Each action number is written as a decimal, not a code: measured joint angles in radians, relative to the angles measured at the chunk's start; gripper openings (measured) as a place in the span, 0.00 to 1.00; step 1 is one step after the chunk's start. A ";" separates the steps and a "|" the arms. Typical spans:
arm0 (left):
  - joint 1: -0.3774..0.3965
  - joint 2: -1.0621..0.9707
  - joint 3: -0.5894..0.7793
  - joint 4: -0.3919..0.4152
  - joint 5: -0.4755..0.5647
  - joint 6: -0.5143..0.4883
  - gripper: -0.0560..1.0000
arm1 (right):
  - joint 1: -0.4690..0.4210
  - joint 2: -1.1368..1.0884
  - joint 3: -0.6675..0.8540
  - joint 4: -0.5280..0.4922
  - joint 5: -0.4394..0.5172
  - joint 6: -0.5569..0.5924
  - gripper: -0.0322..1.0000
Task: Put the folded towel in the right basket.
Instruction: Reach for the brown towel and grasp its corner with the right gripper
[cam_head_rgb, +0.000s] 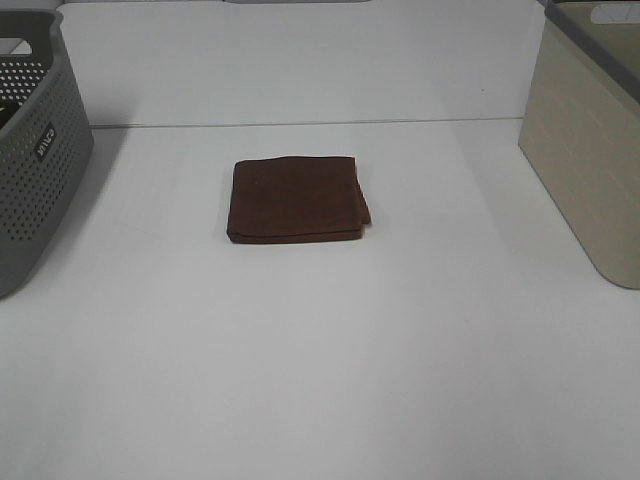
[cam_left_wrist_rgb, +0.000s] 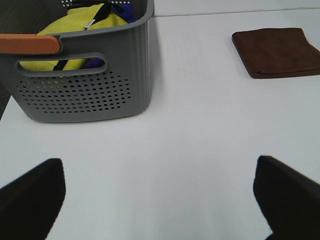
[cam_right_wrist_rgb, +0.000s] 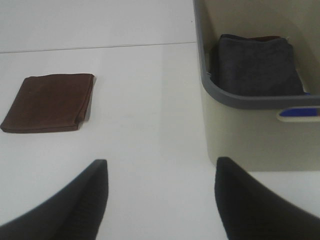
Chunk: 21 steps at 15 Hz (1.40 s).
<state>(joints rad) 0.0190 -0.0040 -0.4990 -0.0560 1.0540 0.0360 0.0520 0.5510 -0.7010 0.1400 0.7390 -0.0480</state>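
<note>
A folded brown towel (cam_head_rgb: 297, 199) lies flat in the middle of the white table; it also shows in the left wrist view (cam_left_wrist_rgb: 276, 52) and the right wrist view (cam_right_wrist_rgb: 49, 102). The right basket (cam_head_rgb: 592, 150) is beige with a grey rim and stands at the table's right edge; in the right wrist view (cam_right_wrist_rgb: 240, 125) it holds a folded dark grey towel (cam_right_wrist_rgb: 257, 66). Neither arm shows in the high view. My left gripper (cam_left_wrist_rgb: 160, 200) is open and empty, near the grey basket. My right gripper (cam_right_wrist_rgb: 160, 200) is open and empty, between the towel and the beige basket.
A grey perforated basket (cam_head_rgb: 35, 150) stands at the table's left edge; in the left wrist view (cam_left_wrist_rgb: 85, 75) it holds yellow and blue cloth (cam_left_wrist_rgb: 80, 25) and has an orange piece lying over its rim. A wall seam runs behind the table.
</note>
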 joint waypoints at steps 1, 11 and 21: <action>0.000 0.000 0.000 0.000 0.000 0.000 0.97 | 0.000 0.084 -0.043 0.032 -0.022 -0.031 0.61; 0.000 0.000 0.000 0.000 0.000 0.000 0.97 | 0.026 0.924 -0.673 0.338 0.013 -0.336 0.61; 0.000 0.000 0.000 0.000 0.000 0.000 0.97 | 0.186 1.642 -1.196 0.438 0.346 -0.261 0.61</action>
<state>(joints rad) 0.0190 -0.0040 -0.4990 -0.0560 1.0540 0.0360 0.2380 2.1930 -1.8970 0.5780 1.0850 -0.3090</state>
